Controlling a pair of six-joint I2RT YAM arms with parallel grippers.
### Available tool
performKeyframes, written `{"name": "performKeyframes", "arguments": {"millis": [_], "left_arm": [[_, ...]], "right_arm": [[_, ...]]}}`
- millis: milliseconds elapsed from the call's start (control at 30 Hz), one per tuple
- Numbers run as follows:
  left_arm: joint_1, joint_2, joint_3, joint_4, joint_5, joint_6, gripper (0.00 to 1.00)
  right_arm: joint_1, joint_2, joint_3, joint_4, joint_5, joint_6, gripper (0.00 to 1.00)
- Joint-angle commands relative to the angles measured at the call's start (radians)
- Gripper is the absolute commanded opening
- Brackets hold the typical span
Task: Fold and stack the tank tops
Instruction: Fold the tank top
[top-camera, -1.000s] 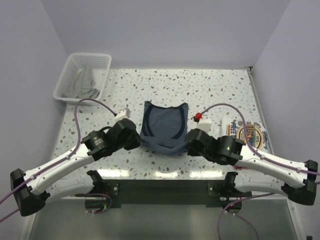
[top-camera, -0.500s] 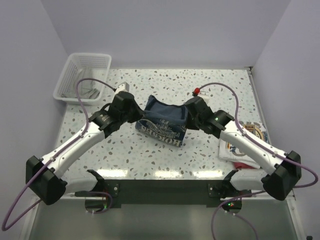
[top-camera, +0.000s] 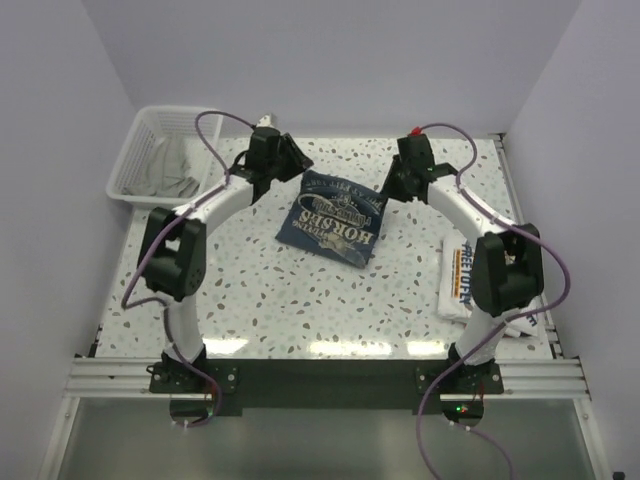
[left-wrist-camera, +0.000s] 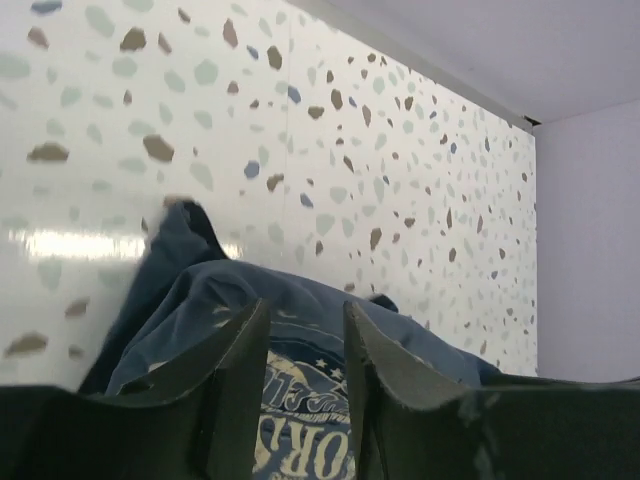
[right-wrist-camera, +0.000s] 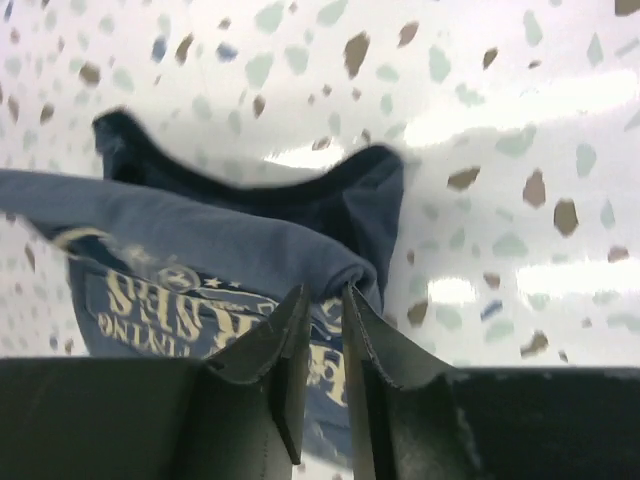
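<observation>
Lying folded on the speckled table (top-camera: 240, 290), the blue top (top-camera: 335, 218) sits just past the middle as a slanted rectangle with its white lettering facing up. Both arms reach far forward, one to each far corner of it.

The left gripper (top-camera: 298, 162) hovers at the top's far left corner. In the left wrist view its fingers (left-wrist-camera: 232, 385) stand clearly apart, released, and the cloth and a bit of the print show through the gap beyond the tips. A dark strap end pokes out onto the table to the left of that fold.

The right gripper (top-camera: 392, 188) is at the far right corner. In the right wrist view its jaws leave only a narrow slit, with the tips right at the rolled fold of the cloth. Whether they pinch that fold or stand just off it, I cannot tell. The navy trim curves out behind the fold there, flat on the table.

The white top (top-camera: 458, 285) lies folded at the right edge of the table, well apart from the blue one and partly hidden by the right arm. The basket (top-camera: 125, 165) stands in the far left corner with grey cloth (top-camera: 172, 162) inside.
</observation>
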Motion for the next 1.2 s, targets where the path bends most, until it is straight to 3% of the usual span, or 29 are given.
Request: {"name": "performKeyframes", "arguments": {"millis": [0,67,133,200,367,400,533,667,800,900,1000,1167], "left_arm": [[0.060,0.162,0.114,0.249,0.152,0.021,0.47],[0.077,0.182,0.127,0.303,0.182,0.010,0.59],[0.079,0.182,0.136,0.310,0.172,0.021,0.62],[0.079,0.164,0.161,0.272,0.137,0.050,0.63],[0.079,0.057,0.081,0.125,-0.025,0.046,0.59],[0.077,0.043,0.074,0.031,-0.064,0.046,0.59],[0.077,-0.014,0.015,-0.086,-0.161,0.090,0.59],[0.082,-0.040,-0.127,-0.099,-0.201,0.133,0.53],[0.081,-0.067,-0.235,-0.063,-0.178,0.112,0.45],[0.079,-0.146,-0.348,0.016,-0.150,0.115,0.48],[0.079,-0.158,-0.342,-0.022,-0.166,0.159,0.59],[0.079,-0.115,-0.321,-0.042,-0.103,0.200,0.61]], "right_arm": [[-0.063,0.134,0.074,0.111,-0.087,-0.036,0.35],[-0.079,0.158,0.094,0.145,-0.090,-0.041,0.46],[-0.080,0.175,0.135,0.130,-0.090,-0.059,0.58],[-0.080,0.174,0.157,0.096,-0.052,-0.072,0.59],[-0.019,0.110,0.102,0.037,0.006,-0.070,0.59],[0.002,0.079,0.068,0.027,0.023,-0.066,0.59],[0.101,-0.050,-0.111,0.041,0.098,-0.012,0.58],[0.171,-0.150,-0.291,0.120,0.150,0.033,0.57],[0.173,-0.109,-0.293,0.164,0.106,0.017,0.55],[0.184,-0.085,-0.303,0.159,0.082,0.026,0.54],[0.210,-0.101,-0.358,0.162,0.105,0.063,0.55],[0.219,-0.104,-0.434,0.200,0.137,0.103,0.56]]}}
